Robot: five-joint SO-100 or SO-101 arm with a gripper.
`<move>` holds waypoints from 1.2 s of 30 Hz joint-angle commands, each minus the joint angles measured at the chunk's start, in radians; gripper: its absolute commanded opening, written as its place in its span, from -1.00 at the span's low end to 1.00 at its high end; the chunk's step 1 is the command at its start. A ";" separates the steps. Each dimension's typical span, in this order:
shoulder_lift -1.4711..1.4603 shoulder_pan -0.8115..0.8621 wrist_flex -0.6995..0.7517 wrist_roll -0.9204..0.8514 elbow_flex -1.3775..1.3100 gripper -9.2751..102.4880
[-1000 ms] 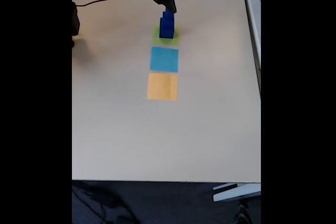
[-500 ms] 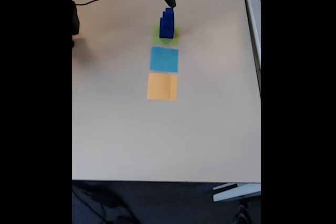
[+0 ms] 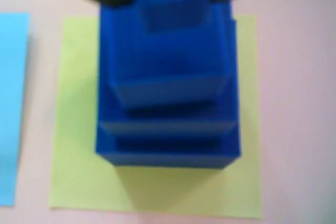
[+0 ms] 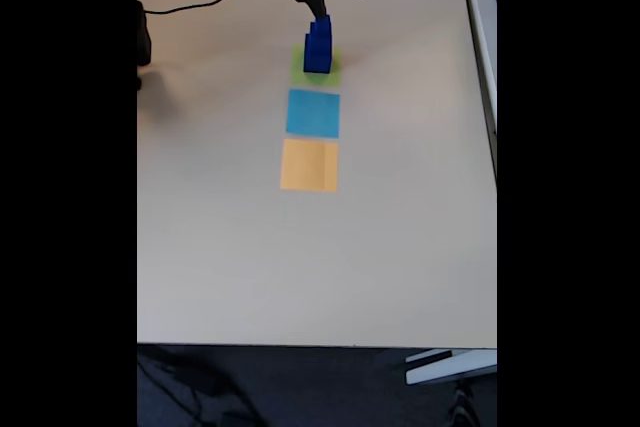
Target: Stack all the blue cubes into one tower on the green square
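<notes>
Four blue cubes [image 3: 168,103] (stacked) under tool [image 4: 318,2]

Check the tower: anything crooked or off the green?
Nothing stands out. The blue cubes sit stacked, big to small, inside the green square, edges roughly parallel. The wrist view is blurry, so small offsets may hide.

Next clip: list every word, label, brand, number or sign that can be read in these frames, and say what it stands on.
None can be read.
The blue cubes stacked on the green square: plain faces, no print.
The light-blue square and the orange square: plain, no marks.
The gripper and the table: no label made out; the fixed view is too small and soft to show fine print.
</notes>
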 commanded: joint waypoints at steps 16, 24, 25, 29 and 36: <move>0.117 -0.005 -0.067 -0.006 0.026 -0.81; 0.121 -0.006 -0.069 -0.003 0.035 -0.81; 0.121 -0.006 -0.069 -0.003 0.037 -0.81; 0.123 -0.006 -0.069 -0.002 0.041 -0.81; 0.124 -0.006 -0.069 0.002 0.044 -0.81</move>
